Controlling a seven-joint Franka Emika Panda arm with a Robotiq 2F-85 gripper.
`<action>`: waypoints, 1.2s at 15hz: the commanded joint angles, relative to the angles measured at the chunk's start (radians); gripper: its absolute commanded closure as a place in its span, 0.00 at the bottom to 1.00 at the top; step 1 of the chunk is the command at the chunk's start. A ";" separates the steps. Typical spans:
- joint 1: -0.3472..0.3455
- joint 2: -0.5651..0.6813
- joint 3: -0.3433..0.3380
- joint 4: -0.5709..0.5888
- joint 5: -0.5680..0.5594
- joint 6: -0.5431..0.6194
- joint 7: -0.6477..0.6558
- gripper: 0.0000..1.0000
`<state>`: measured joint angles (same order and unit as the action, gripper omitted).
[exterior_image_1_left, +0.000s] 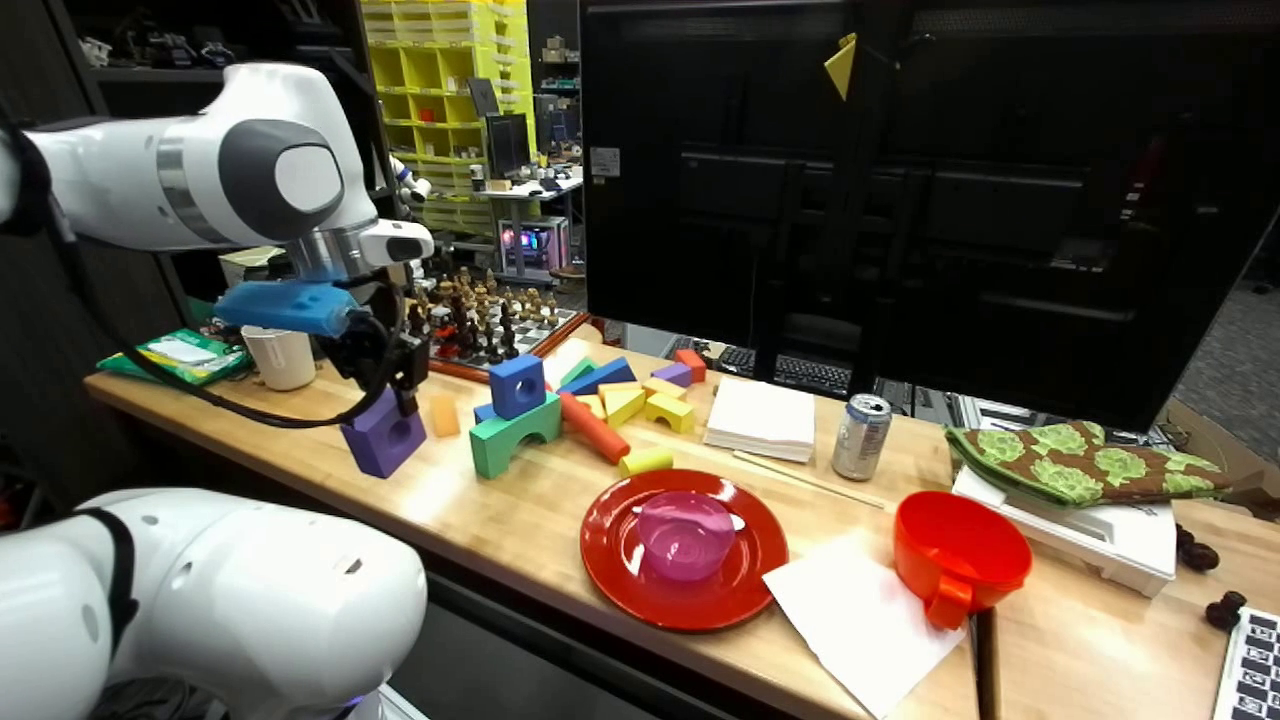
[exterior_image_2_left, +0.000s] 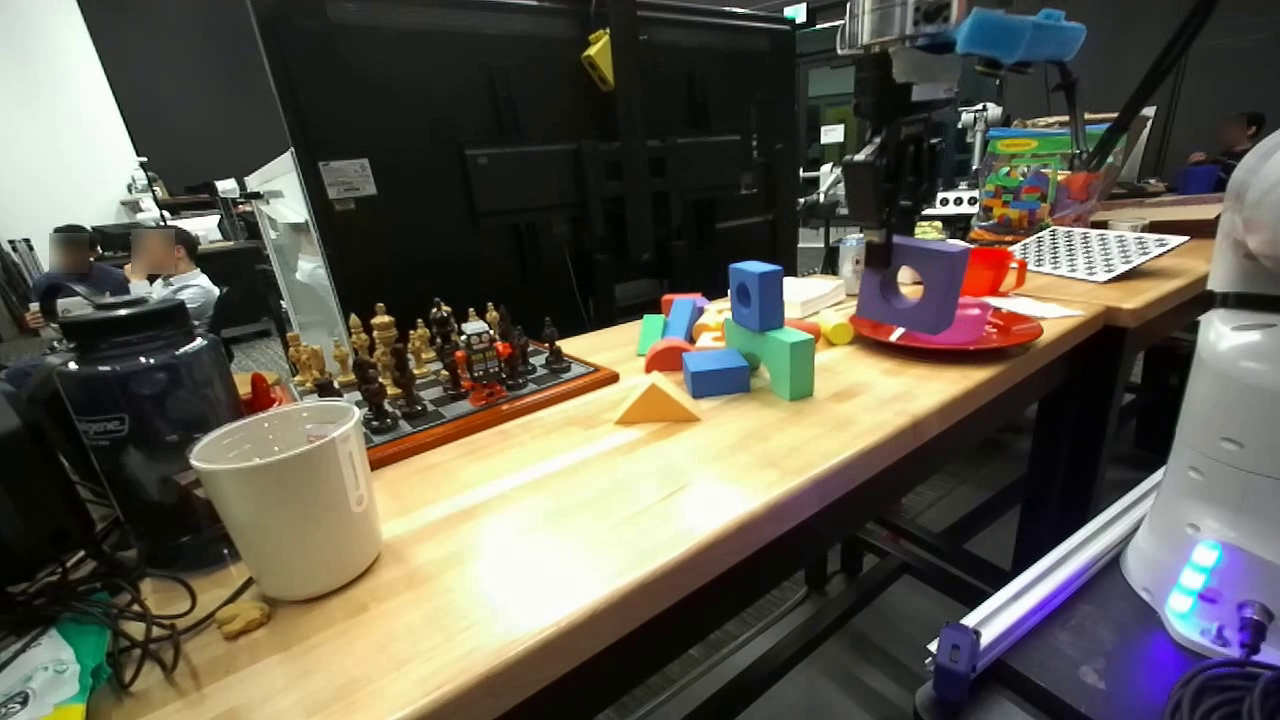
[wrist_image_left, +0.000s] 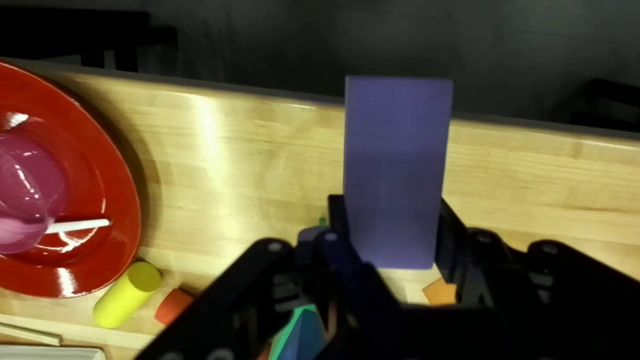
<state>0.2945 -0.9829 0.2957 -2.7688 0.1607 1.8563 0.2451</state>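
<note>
My gripper (wrist_image_left: 391, 225) is shut on a purple block (wrist_image_left: 397, 165) with a round hole. The purple block also shows in both exterior views (exterior_image_1_left: 372, 455) (exterior_image_2_left: 940, 295), held above the wooden table near its front edge. Beside it stands a green arch block (exterior_image_1_left: 490, 447) with a blue holed block (exterior_image_1_left: 508, 397) on top; both show in an exterior view as the green arch (exterior_image_2_left: 797, 365) and the blue block (exterior_image_2_left: 768, 295). An orange triangular block (exterior_image_2_left: 657, 405) lies near them, partly hidden in the wrist view (wrist_image_left: 440, 292). A blue rectangular block (exterior_image_2_left: 716, 373) lies beside the arch.
A red plate (exterior_image_1_left: 615, 565) holds a pink bowl (exterior_image_1_left: 685, 540). A yellow cylinder (exterior_image_1_left: 645, 461), red cylinder (exterior_image_1_left: 597, 430) and several blocks lie behind. A can (exterior_image_1_left: 860, 440), red cup (exterior_image_1_left: 925, 545), white mug (exterior_image_2_left: 300, 520) and chessboard (exterior_image_2_left: 430, 437) stand around. A large monitor (exterior_image_1_left: 720, 250) rises behind.
</note>
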 joint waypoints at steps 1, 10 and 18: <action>-0.009 0.048 0.044 0.046 0.072 0.076 0.059 0.84; -0.046 0.091 0.096 0.125 0.109 0.140 0.213 0.84; -0.125 0.048 0.069 0.186 0.056 0.062 0.236 0.84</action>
<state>0.2019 -0.9146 0.3730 -2.6230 0.2475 1.9891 0.4603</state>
